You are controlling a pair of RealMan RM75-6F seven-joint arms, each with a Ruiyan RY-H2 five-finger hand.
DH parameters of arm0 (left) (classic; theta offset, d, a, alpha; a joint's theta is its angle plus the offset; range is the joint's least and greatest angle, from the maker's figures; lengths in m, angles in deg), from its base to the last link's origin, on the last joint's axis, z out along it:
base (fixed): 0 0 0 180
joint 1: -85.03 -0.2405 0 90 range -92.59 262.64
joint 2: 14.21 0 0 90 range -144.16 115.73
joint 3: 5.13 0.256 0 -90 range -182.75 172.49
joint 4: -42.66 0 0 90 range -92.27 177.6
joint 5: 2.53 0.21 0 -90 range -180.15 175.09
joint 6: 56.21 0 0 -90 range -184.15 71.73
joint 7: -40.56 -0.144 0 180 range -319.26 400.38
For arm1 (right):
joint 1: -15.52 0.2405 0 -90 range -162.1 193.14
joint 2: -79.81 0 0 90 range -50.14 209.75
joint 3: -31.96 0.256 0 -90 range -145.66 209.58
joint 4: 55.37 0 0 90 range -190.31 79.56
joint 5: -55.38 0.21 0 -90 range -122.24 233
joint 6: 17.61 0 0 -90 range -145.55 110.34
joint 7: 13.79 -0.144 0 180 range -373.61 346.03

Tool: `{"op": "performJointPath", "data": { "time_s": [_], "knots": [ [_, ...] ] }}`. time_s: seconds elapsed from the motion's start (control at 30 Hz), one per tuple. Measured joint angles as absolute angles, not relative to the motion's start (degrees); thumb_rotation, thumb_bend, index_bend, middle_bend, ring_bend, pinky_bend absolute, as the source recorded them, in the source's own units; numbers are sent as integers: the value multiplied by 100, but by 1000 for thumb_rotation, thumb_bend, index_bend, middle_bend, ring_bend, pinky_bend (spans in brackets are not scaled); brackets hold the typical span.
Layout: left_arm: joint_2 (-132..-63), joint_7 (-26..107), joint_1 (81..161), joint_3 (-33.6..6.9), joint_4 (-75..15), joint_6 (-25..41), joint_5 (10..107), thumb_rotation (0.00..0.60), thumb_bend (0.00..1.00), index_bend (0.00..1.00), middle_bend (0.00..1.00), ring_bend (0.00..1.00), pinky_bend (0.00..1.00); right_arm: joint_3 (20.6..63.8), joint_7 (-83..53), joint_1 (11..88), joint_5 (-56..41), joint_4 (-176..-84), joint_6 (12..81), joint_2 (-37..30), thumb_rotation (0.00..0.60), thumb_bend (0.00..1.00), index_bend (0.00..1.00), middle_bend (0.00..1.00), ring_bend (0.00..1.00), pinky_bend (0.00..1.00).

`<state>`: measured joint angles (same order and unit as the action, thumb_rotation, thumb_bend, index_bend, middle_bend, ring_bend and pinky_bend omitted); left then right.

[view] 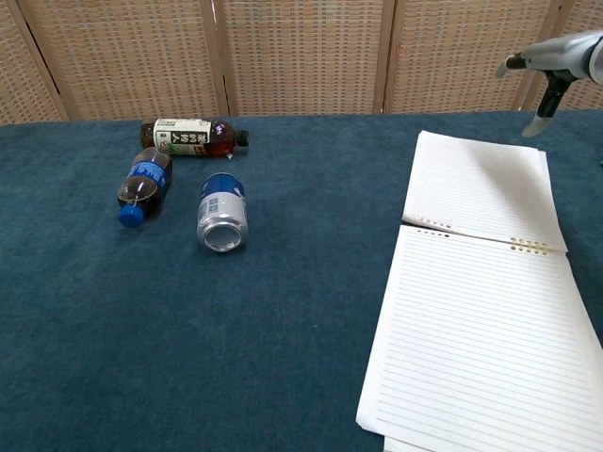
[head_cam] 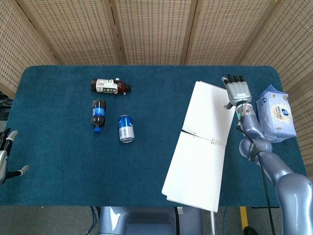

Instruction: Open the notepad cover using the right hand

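The notepad lies open on the blue table at the right. Its flipped cover (head_cam: 210, 111) rests flat beyond the spiral, and the lined page (head_cam: 195, 171) faces up nearer to me. The chest view shows the same cover (view: 479, 186) and page (view: 480, 339). My right hand (head_cam: 236, 91) hovers above the cover's far right corner with its fingers straight and apart, holding nothing. In the chest view this right hand (view: 554, 64) hangs clear above the paper. At the far left edge of the head view, my left hand (head_cam: 3, 159) sits off the table with its fingers apart, empty.
Two dark drink bottles lie on their sides at the back left, one with a white label (head_cam: 110, 86) and one with a blue label (head_cam: 98, 114). A blue can (head_cam: 126, 129) lies beside them. A tissue pack (head_cam: 277, 113) sits at the table's right edge, close to my right forearm.
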<state>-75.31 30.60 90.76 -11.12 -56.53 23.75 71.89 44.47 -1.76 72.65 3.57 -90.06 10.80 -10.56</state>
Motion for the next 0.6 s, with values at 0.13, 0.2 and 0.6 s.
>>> {"op": "performJointPath", "data": {
  "time_s": [0.13,0.2,0.6],
  "knots": [
    [-7503,3139,9049,-1075,-5667,2445,7294,600,0,0,0,0,0,4461,-532,7069,-46,-9449,1779,-857,600,0,0,0,0,0],
    [-7487,3191,9032,-1053,-5671,2482,7356,600,0,0,0,0,0,4448,-659,6929,-243,-9813,2144,-683,600,0,0,0,0,0],
    [-7355,3481,8840,-825,-5740,2851,7932,600,0,0,0,0,0,3973,-957,5209,-1567,-13019,4880,889,600,0,0,0,0,0]
  ]
}}
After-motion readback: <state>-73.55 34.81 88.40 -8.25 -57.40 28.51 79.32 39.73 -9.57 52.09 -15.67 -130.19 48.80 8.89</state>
